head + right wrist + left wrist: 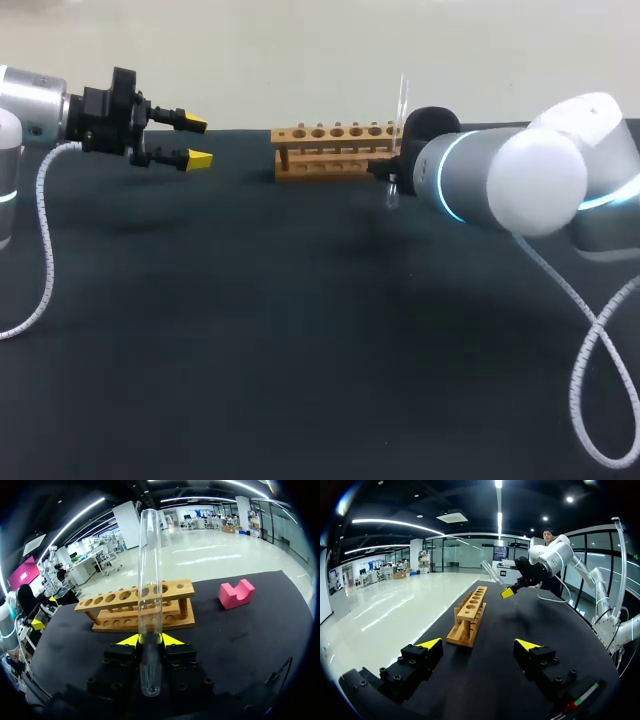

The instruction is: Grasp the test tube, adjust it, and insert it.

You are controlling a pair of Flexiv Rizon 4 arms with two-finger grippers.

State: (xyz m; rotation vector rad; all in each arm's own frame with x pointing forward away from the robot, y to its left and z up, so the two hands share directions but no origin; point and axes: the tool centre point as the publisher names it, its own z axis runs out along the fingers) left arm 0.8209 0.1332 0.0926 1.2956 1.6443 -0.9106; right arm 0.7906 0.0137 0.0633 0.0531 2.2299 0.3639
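Note:
A clear glass test tube [150,570] stands upright between the yellow tips of my right gripper [150,640], which is shut on its lower part. In the head view the tube [402,103] hangs just off the right end of the wooden rack [335,150], tilted slightly, and my right arm's wrist hides all but the tip of the fingers. The rack [136,605] lies ahead of the tube, with its row of holes facing up and nothing in them. My left gripper [197,141] hovers open and empty to the left of the rack. From its own wrist view [479,645] the rack [468,614] lies straight ahead.
A pink notched block [236,593] sits on the black table beside the rack's far end in the right wrist view. The dark tabletop [300,330] stretches bare in front of the rack. A white cable [600,350] loops down from my right arm.

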